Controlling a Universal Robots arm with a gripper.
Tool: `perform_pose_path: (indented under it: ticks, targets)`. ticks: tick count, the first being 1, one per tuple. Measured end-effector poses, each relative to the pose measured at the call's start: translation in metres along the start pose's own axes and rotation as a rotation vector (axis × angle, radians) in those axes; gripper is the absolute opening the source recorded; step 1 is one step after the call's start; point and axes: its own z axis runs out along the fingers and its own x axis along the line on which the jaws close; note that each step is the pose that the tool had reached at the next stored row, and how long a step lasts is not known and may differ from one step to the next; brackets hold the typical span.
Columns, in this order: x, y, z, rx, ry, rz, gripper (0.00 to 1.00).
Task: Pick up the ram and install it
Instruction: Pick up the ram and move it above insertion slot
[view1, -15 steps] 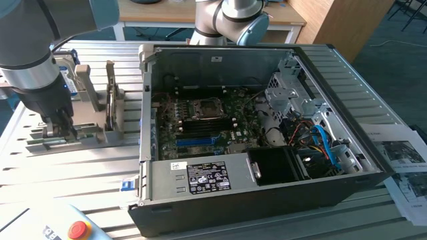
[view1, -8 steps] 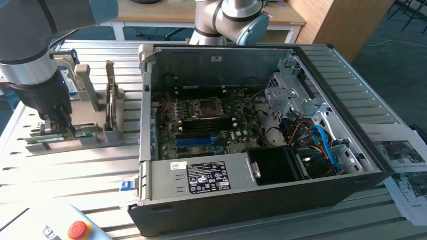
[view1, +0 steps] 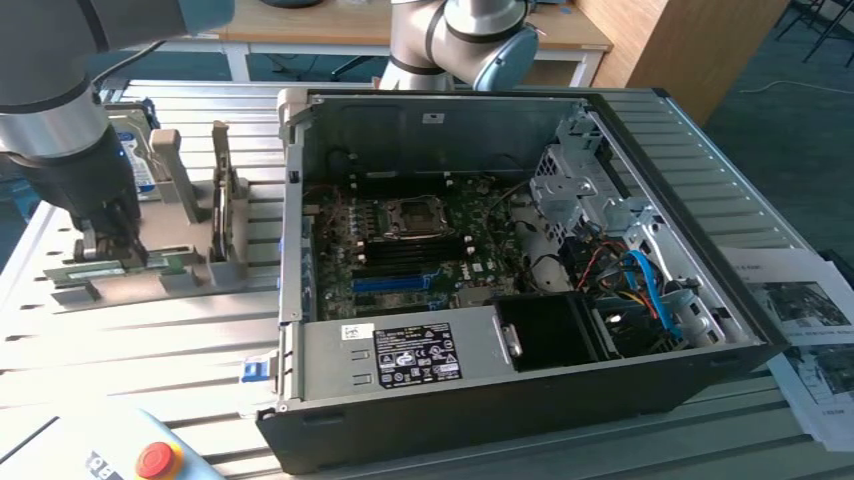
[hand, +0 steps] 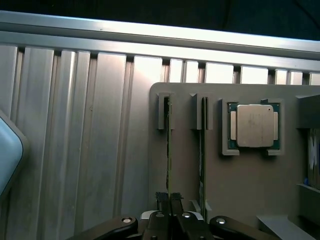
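The grey holder (hand: 250, 185) on the slatted bench (hand: 75, 150) has two slots and a square recess. The ram (hand: 168, 150) stands on edge in the slot farther from the recess, a second stick (hand: 203, 150) stands in the nearer slot, and a processor (hand: 254, 125) lies flat in the recess. The ram's long axis runs along its slot, parallel to the second stick. The claw (hand: 169, 197) is clenched on the ram's upper edge.

Nothing legible, black label (view1: 416, 357) on the power supply (view1: 320, 368), white sticker (view1: 355, 331) above it, print too small to read
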Motion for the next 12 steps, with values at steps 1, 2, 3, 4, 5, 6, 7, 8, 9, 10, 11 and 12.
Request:
perform_pose_path:
  ticks: [1,2,3,4,5,6,7,8,9,10,11,12]
  targets:
    - [0.0,0.0,-0.0018,0.0001,0.0,0.0,0.12]
    - [0.0,0.0001,-0.0037,0.0,0.0,0.001,0.12]
    - [0.0,0.0001,-0.0057,0.0,0.0,0.001,0.12]
    - [0.0,0.0001,-0.008,-0.0001,0.0,0.001,0.12]
    - [0.0,0.0001,-0.0102,-0.0001,0.0,0.001,0.12]
    - [0.0,0.0001,-0.0123,-0.0001,0.0,0.001,0.12]
    - [0.0,0.0001,-0.0146,-0.0001,-0.0001,0.001,0.12]
    - [0.0,0.0001,-0.0168,-0.0002,-0.0001,0.001,0.12]
    - [0.0,0.0002,-0.0192,-0.0003,0.0,0.001,0.12]
    - [0.0,0.0002,-0.0215,-0.0004,0.0,0.002,0.12]
    - [0.0,0.0002,-0.0241,-0.0005,-0.0001,0.002,0.12]
    - [-0.001,0.0003,-0.0267,-0.0005,-0.0001,0.002,0.12]
